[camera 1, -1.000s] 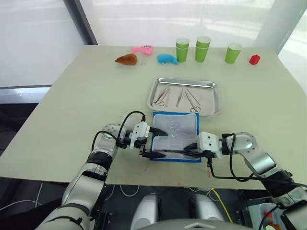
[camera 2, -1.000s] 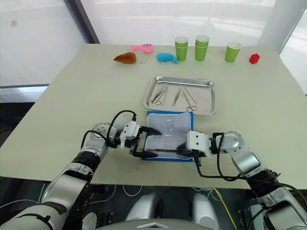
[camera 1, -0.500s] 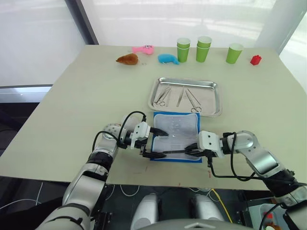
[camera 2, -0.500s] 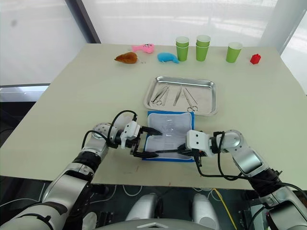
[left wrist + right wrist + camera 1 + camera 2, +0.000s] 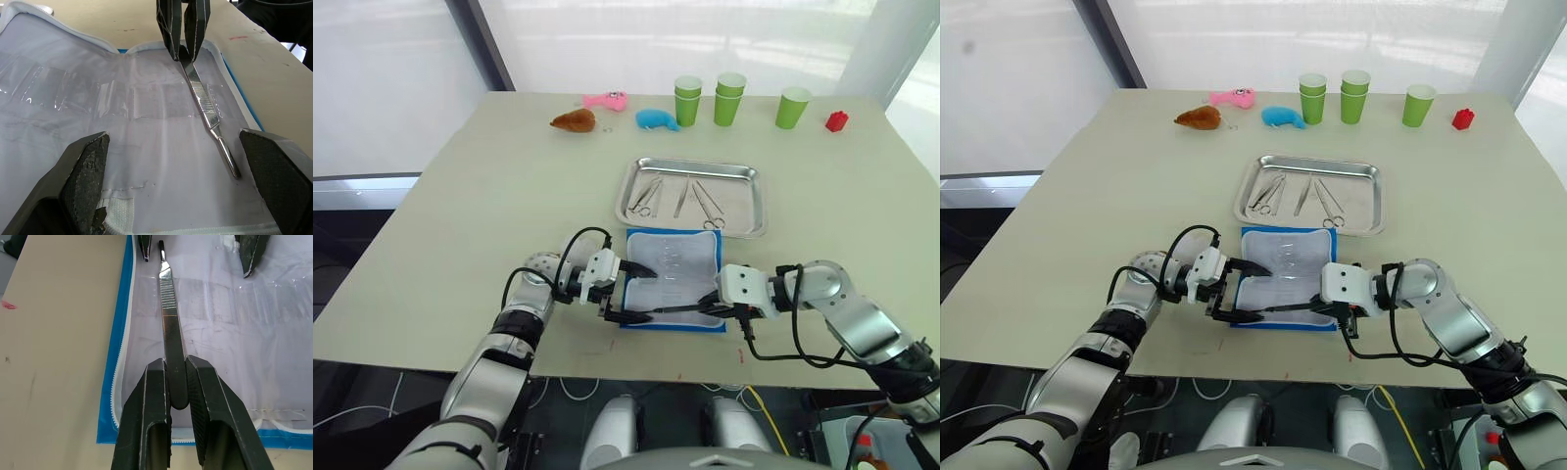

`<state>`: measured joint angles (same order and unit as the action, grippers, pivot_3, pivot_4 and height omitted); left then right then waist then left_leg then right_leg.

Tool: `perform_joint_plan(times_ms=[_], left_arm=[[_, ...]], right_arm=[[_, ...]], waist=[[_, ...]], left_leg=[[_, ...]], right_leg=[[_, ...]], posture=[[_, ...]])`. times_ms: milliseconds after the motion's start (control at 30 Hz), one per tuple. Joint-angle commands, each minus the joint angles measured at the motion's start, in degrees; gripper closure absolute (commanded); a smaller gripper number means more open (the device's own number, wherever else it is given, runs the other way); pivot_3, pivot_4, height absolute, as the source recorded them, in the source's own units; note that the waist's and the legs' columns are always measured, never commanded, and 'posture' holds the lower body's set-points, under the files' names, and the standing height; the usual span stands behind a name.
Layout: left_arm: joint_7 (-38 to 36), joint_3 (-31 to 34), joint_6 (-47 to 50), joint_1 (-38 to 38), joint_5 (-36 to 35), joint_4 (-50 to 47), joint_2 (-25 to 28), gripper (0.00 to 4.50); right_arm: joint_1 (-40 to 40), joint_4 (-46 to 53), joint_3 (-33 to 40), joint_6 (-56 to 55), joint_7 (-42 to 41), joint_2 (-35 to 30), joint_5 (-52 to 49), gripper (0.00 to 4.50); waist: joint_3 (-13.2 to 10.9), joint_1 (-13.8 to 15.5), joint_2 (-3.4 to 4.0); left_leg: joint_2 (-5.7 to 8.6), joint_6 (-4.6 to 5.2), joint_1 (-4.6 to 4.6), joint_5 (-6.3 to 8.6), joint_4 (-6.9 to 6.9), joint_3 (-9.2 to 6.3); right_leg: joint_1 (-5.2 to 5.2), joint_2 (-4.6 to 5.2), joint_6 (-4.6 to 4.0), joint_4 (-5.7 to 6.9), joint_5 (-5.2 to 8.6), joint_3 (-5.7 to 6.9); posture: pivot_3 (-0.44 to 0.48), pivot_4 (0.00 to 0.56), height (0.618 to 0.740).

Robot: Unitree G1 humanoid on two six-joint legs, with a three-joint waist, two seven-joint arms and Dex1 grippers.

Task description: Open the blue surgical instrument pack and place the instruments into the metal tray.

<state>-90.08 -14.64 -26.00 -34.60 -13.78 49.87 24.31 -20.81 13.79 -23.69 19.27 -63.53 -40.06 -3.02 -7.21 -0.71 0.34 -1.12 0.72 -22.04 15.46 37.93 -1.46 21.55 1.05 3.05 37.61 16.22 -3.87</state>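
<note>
No lettering or brand mark can be read anywhere; the open blue surgical instrument pack [image 5: 671, 279] shows only its pale lining, edged in blue, with clear plastic pockets [image 5: 73, 88] and a white zipper edge [image 5: 117, 377].

The right gripper [image 5: 177, 382] is clamped on a slim flat steel tool [image 5: 168, 328] with a ribbed grip section and a thin dark tip. The tool runs straight out from its black fingers along the pack's near edge. At that tip, the left gripper [image 5: 628, 292] stands with its fingers spread wide over the lining, holding nothing; its textured black pads [image 5: 85, 181] frame the tool.

Beyond both grippers, just past the pack's far edge, lies the shiny metal tray [image 5: 756, 211], rounded at the corners with a raised rim. In it lie ring-handled instruments [image 5: 646, 196] and straight ones.
</note>
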Motion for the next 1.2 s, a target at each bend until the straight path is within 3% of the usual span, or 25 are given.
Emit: perform_joint_plan(times_ms=[33,767,1200], left_arm=[[-2.4,-4.9,1.4,4.3,4.0,3.7,-1.2,0.0],[-2.4,-4.9,1.1,4.2,4.2,4.3,-1.4,0.0],[-2.4,-4.9,1.0,4.3,4.3,4.2,-2.2,0.0]], right_arm=[[-2.0,3.2,2.2,0.1,0.1,-0.5,-0.3,4.49],[-4.3,3.3,4.9,-1.1,-2.2,-5.4,-1.3,4.49],[-2.1,4.6,10.5,-1.7,-4.5,-13.3,-3.5,4.49]], waist=[[0.0,0.0,0.02],[-0.1,0.0,0.07],[-0.2,0.2,0.11]], left_leg=[[0.0,0.0,0.0,0.0,0.0,0.0],[-0.04,0.0,-0.03,0.0,-0.01,-0.01],[-0.02,0.0,-0.07,0.0,-0.01,-0.02]], right_leg=[[0.0,0.0,0.0,0.0,0.0,0.0],[0.01,0.03,-0.01,-0.02,0.02,0.02],[0.02,0.11,0.02,-0.07,0.04,0.04]], posture=[[0.0,0.15,0.74],[0.0,0.15,0.74],[0.0,0.15,0.74]])
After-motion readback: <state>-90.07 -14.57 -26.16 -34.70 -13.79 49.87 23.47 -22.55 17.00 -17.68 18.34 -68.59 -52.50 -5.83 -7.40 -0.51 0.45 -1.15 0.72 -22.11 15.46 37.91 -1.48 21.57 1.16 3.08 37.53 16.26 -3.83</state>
